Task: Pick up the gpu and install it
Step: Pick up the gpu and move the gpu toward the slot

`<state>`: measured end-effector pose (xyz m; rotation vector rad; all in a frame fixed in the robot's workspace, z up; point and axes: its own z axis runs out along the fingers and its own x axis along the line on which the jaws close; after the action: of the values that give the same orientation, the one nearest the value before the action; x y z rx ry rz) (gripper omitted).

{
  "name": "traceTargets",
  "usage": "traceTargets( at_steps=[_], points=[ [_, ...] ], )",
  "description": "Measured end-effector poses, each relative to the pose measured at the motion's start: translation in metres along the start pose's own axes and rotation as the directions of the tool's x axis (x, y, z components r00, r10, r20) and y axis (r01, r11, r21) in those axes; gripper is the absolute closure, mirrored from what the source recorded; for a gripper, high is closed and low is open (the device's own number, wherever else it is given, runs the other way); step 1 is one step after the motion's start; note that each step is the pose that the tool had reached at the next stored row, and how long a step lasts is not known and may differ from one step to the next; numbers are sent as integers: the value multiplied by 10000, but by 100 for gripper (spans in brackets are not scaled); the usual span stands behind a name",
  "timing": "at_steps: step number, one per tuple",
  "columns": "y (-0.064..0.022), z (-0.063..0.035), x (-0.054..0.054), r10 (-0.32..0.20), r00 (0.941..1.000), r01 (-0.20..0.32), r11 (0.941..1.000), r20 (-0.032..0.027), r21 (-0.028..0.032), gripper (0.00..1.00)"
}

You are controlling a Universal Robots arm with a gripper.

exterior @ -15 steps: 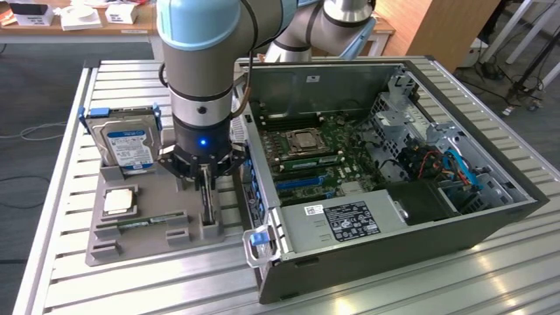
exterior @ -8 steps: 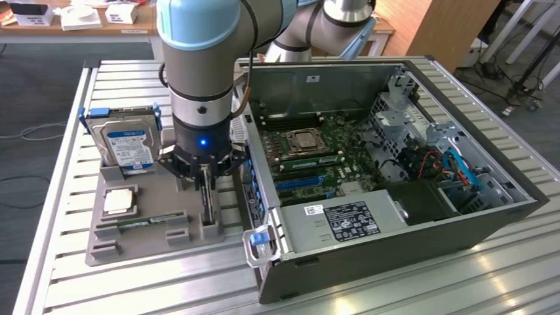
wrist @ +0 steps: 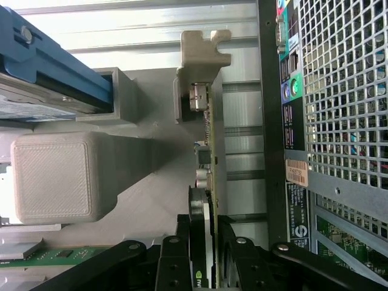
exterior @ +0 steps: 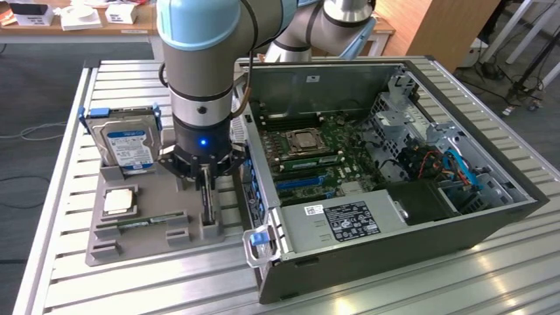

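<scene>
The gpu (exterior: 210,220) stands on edge in a slot of the grey holder tray (exterior: 140,246), just beside the computer case in the exterior view. My gripper (exterior: 207,205) has come straight down over it, the arm upright above. In the wrist view the gpu (wrist: 212,139) shows edge-on, with its silver bracket (wrist: 203,54) at the far end. There my gripper (wrist: 204,227) is closed, one black finger (wrist: 182,233) pressed on each side of the card near its fan. The card still rests in the tray.
The open computer case (exterior: 490,220) lies at the exterior view's right, motherboard (exterior: 315,164) exposed, its rear panel (wrist: 339,121) close beside the card. The tray also holds a blue-railed hard drive (exterior: 130,144), a processor (exterior: 120,201) and a green memory stick (exterior: 144,222).
</scene>
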<state>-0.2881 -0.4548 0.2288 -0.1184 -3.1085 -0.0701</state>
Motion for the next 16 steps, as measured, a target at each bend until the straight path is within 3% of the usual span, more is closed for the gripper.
traceTargets(
  at_steps=[2, 16],
  points=[
    [0, 0, 0, -1, 10000, 1, 10000, 0, 1, 73],
    [0, 0, 0, -6, 10000, 6, 10000, -1, 2, 73]
  ],
)
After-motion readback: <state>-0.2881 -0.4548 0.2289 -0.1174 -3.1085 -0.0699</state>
